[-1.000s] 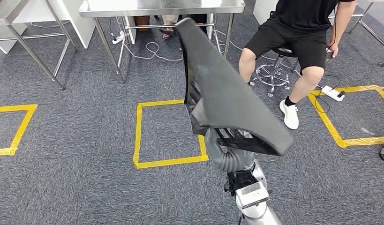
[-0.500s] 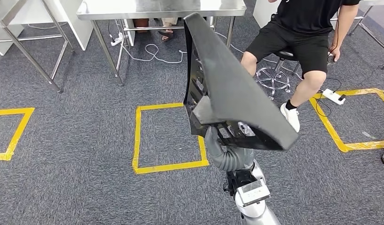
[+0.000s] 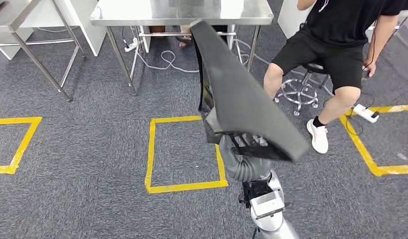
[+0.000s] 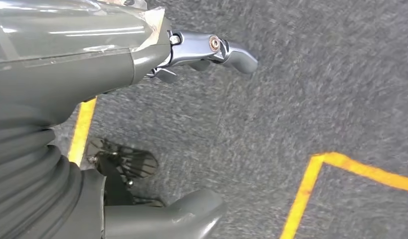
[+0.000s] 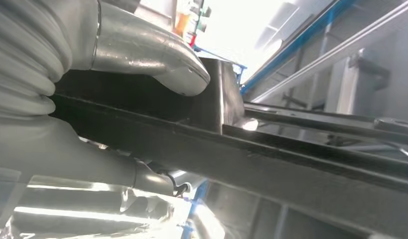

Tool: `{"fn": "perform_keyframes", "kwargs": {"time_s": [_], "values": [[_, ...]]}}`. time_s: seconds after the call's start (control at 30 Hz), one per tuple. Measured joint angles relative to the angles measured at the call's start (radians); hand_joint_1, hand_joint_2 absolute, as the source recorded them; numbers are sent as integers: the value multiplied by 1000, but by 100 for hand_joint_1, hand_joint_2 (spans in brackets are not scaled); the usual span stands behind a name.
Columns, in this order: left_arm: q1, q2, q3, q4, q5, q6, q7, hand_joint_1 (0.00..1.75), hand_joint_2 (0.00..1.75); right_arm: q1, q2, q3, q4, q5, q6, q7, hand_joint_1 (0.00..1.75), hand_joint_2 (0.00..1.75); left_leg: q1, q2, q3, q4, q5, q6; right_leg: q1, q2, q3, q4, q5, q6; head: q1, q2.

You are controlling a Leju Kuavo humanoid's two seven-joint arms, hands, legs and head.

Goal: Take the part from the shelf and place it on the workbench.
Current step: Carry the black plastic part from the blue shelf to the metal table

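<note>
the grey carpet floor (image 3: 82, 149) carries yellow tape squares (image 3: 184, 152), and at the far side stands a steel desk (image 3: 182, 12) with cables under it. a person (image 3: 341, 45) in black shorts sits on a stool just right of the desk. the part (image 3: 241, 94), a long dark curved panel, is held up in the air in front of the robot, tilted, its far end overlapping the desk's near edge in the head view. the right hand (image 3: 236, 144) grips its lower end; in the right wrist view the thumb (image 5: 157, 55) presses on the panel, fingers clamped around it. the left hand (image 4: 67, 99) hangs over the carpet, its fingers (image 4: 211, 50) apart and holding nothing.
</note>
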Motion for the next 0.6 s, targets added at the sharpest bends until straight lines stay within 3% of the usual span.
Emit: {"fn": "perform_keyframes", "kwargs": {"time_s": [0.07, 0.13, 0.2, 0.27, 0.3, 0.4, 0.43, 0.47, 0.53, 0.6], "values": [[-3, 0, 0, 0, -3, 0, 0, 0, 175, 0, 1, -1, 0, -4, -4, 2, 175, 175, 2, 5, -17, 42, 8, -9, -8, 2, 19, -8, 0, -15, 0, 0], [-5, -1, 0, -1, -6, 1, 0, 0, 175, -1, 4, -2, -1, -8, -6, 3, 175, 175, 8, 12, -86, 151, 5, -21, -12, 2, 41, -13, -11, -27, -1, 0], [-4, -1, 0, -1, -7, 1, 0, 0, 175, 0, 5, -2, 0, -9, -6, 4, 175, 175, 15, 16, -173, 259, -44, -34, -11, 2, 59, -13, -29, -33, -2, 0], [-3, -1, 0, -1, -7, 1, 1, 0, 175, 1, 5, -2, 0, -11, -6, 4, 175, 175, 21, 19, -222, 274, -84, -42, -11, 5, 84, -13, -51, -31, -2, 0], [-2, 0, 1, -1, -7, 1, 1, 0, 175, 1, 5, -2, 0, -13, -6, 4, 175, 175, 23, 20, -223, 237, -69, -43, -11, 6, 99, -13, -62, -30, -2, 0], [-1, 2, 3, 0, -7, 2, 1, 0, 175, -1, 5, -2, 1, -25, -7, 3, 175, 175, 21, 22, -180, 65, 79, -30, -9, 7, 140, -16, -97, -18, -2, 0], [-1, 3, 3, 0, -7, 2, 1, 0, 175, -1, 5, -2, 1, -29, -7, 2, 175, 175, 17, 23, -168, 34, 111, -24, -7, 8, 147, -20, -106, -12, -2, 0], [-1, 4, 4, -1, -7, 3, 1, 0, 175, -2, 5, -2, 1, -31, -8, 2, 175, 175, 13, 22, -162, 21, 123, -16, -5, 8, 155, -19, -109, -3, -2, 0], [-2, 5, 4, -1, -7, 4, 1, 0, 175, -3, 5, -3, 1, -32, -11, 1, 175, 175, 10, 21, -140, 7, 118, 2, -1, 8, 162, -12, -104, 14, -1, 0], [-3, 4, 4, -1, -7, 4, 1, 0, 175, -5, 4, -3, 0, -32, -12, 0, 175, 175, 10, 20, -114, -8, 116, 19, -1, 8, 132, 58, -98, 23, 0, 0]]}}
